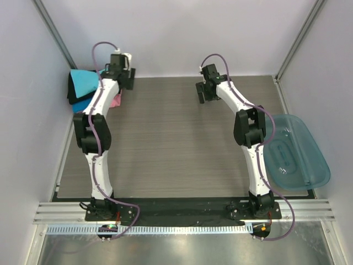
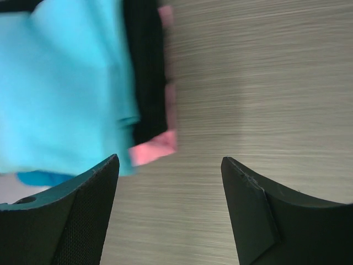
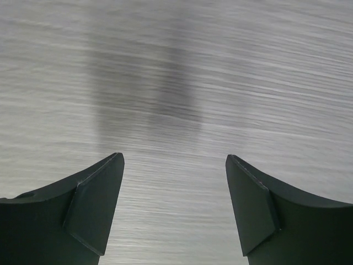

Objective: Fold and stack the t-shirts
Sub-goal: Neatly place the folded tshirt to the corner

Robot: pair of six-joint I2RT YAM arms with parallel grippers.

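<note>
The t-shirts lie folded in a stack at the table's far left. The turquoise shirt is on top, over a black one, a blue one and a pink-red one. In the left wrist view the turquoise shirt covers the black, with a pink-red corner and a blue edge showing. My left gripper is open and empty, just right of the stack. My right gripper is open and empty over bare table.
A translucent teal plastic tub sits at the right edge of the table, beside the right arm. White walls and metal posts close in the back and sides. A metal rail runs along the near edge.
</note>
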